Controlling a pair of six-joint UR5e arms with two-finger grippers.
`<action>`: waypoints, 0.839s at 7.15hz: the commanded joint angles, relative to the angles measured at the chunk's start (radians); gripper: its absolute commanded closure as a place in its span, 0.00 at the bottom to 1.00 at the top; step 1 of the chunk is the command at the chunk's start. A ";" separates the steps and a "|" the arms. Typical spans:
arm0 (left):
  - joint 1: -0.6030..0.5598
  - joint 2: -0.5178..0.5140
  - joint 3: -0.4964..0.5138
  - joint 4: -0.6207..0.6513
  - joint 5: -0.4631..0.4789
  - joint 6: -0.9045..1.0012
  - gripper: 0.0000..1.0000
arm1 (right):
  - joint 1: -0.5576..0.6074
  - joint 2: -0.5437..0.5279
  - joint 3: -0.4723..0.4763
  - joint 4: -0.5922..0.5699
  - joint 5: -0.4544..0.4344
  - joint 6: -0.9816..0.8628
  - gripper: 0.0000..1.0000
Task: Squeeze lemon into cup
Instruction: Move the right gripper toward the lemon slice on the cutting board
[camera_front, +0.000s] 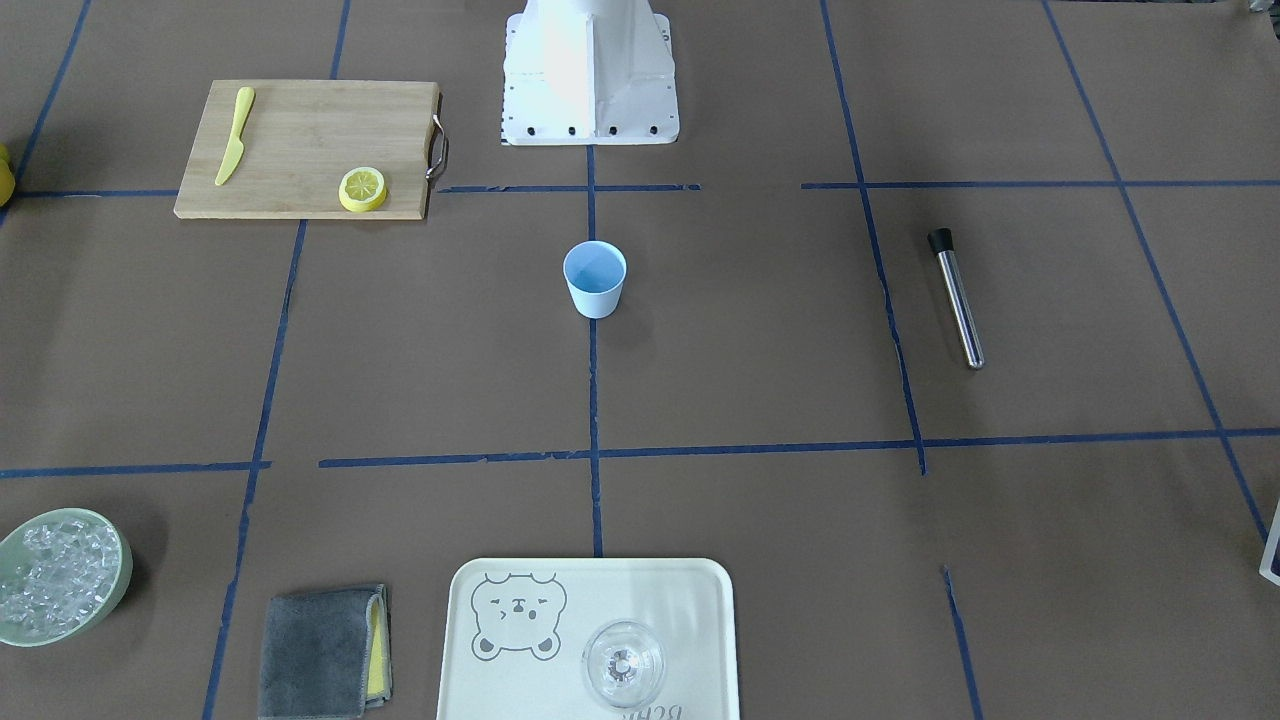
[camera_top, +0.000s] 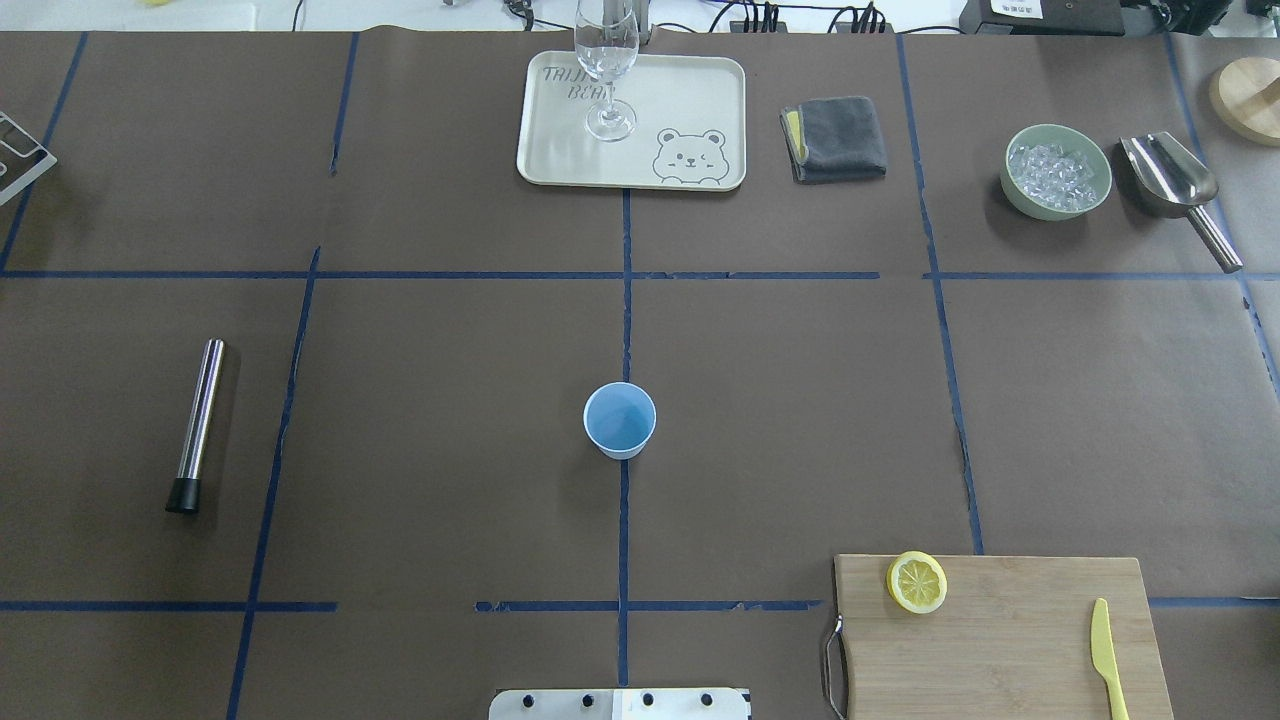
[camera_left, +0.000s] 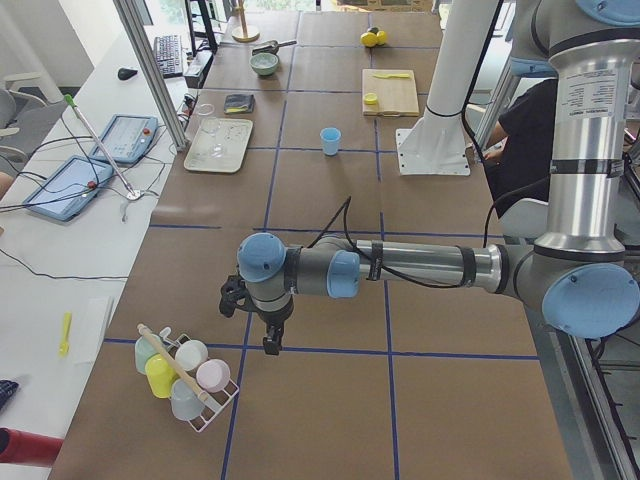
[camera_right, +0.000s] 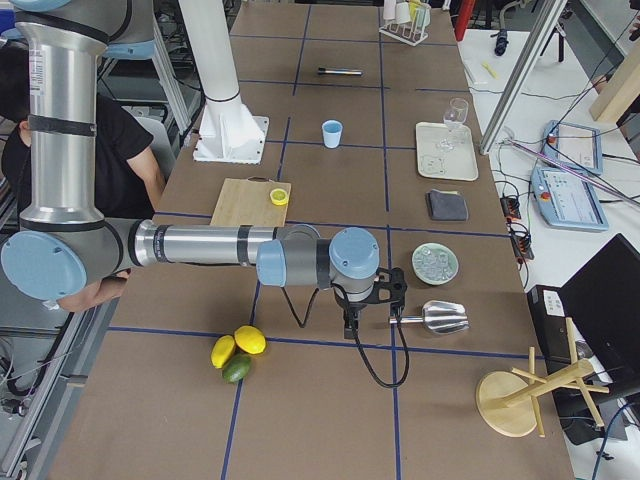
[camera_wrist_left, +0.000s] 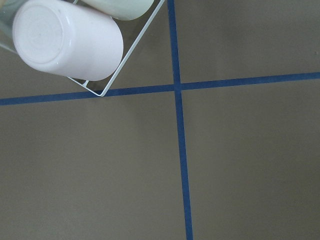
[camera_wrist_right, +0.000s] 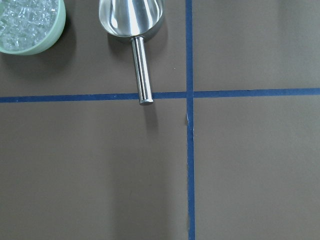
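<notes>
Frankly, both hands hover above the table, but we cannot tell whether either stands open or closed; a shallow pinch could flick the lemon (camera_top: 916, 582), four o'clock of the cup (camera_top: 620, 420).

The counter (camera_top: 450, 350) is covered steeply from behind and across, lengthwise from both ends, close straight-down by wrist cameras; the cup (camera_front: 595, 280) is shared by all four exteriors.
</notes>
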 joint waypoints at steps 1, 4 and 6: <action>0.000 -0.001 -0.011 0.000 0.002 -0.001 0.00 | -0.071 0.110 0.004 0.047 0.007 0.063 0.00; 0.000 -0.001 -0.025 0.000 0.002 0.001 0.00 | -0.289 0.160 0.067 0.111 -0.043 0.273 0.00; -0.002 0.002 -0.048 0.000 0.002 -0.001 0.00 | -0.567 0.157 0.288 0.172 -0.280 0.804 0.00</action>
